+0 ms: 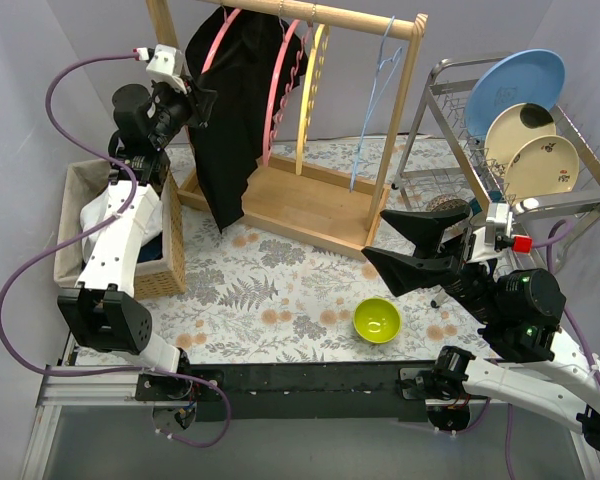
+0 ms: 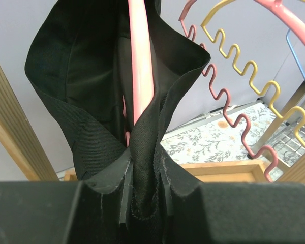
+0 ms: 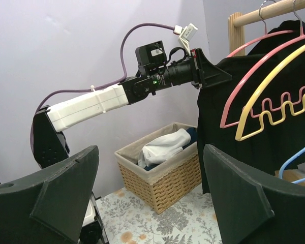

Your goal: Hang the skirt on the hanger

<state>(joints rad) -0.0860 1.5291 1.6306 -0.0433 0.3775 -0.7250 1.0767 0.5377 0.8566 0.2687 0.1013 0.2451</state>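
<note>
bowl [image 1: 377,320]: green, upright on the floral surface [image 1: 280,285] | basket [image 1: 168,258]: wicker, far left, white cloth [image 3: 162,147] heaped inside | dish rack [image 1: 435,110]: far right, blue plate [image 1: 517,78] and cream plates [image 1: 520,130] standing in it | yellow hanger [image 1: 308,100]: bare, on the rail [image 1: 350,15]

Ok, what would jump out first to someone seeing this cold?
The black skirt draped over the pink hanger on the wooden rack, back left, with the left claw pinching its edge. Then the right claw, wide open and empty, near the green bowl.
</note>
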